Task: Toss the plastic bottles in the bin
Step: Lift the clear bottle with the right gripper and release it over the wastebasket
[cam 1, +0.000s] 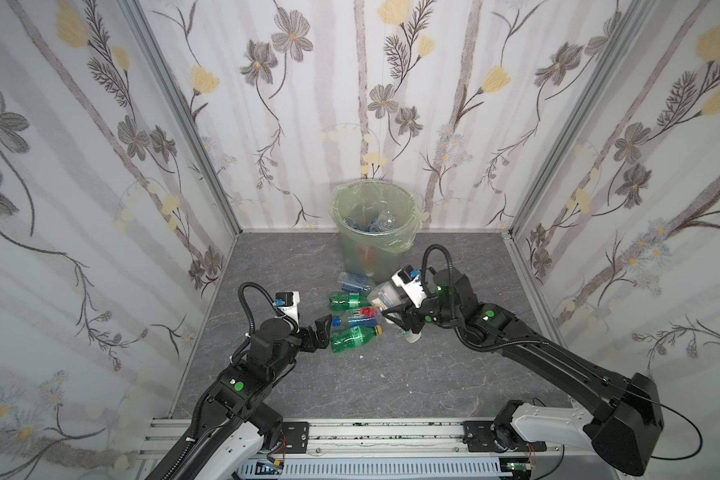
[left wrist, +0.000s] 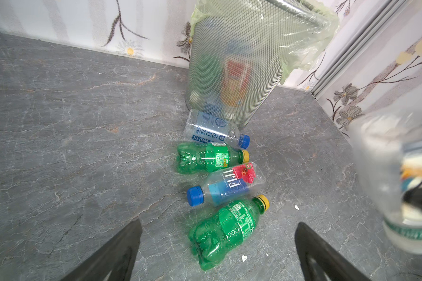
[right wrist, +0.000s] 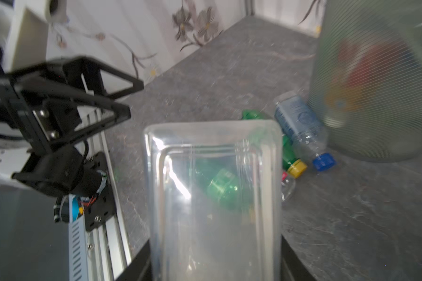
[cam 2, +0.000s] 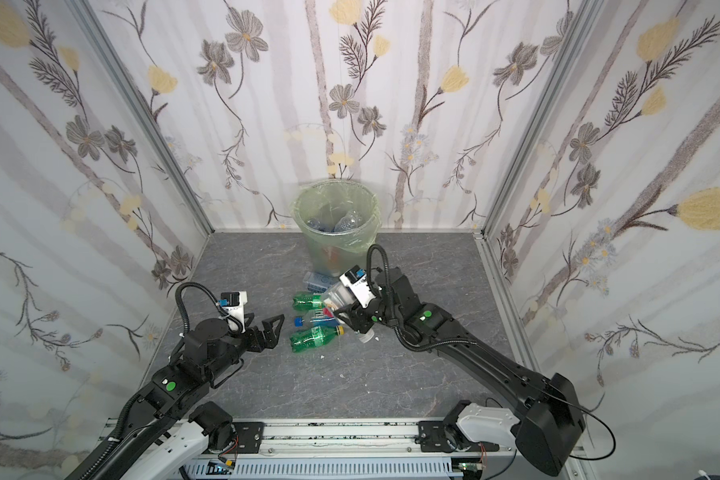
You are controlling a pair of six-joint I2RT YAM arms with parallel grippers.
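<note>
My right gripper (cam 1: pixel 400 318) is shut on a clear plastic bottle (right wrist: pixel 215 194) and holds it above the floor, right of the pile; its square base (cam 1: pixel 382 296) points toward the bin (cam 1: pixel 358 257). On the floor lie a clear blue-labelled bottle (left wrist: pixel 212 127) against the bin's foot, a green one (left wrist: pixel 210 157), a Fiji bottle (left wrist: pixel 229 186) and a nearer green bottle (left wrist: pixel 225 228). My left gripper (left wrist: pixel 218 225) stands open, its fingers (left wrist: pixel 129 238) to the left of that nearest green bottle without touching it. The bin holds several bottles (cam 1: pixel 377 222).
Flowered walls close in the grey floor on three sides, and the bin (cam 2: pixel 325 257) stands against the back wall. An aluminium rail (cam 1: pixel 383 436) carries both arm bases at the front. Small white scraps (left wrist: pixel 244 258) lie near the bottles.
</note>
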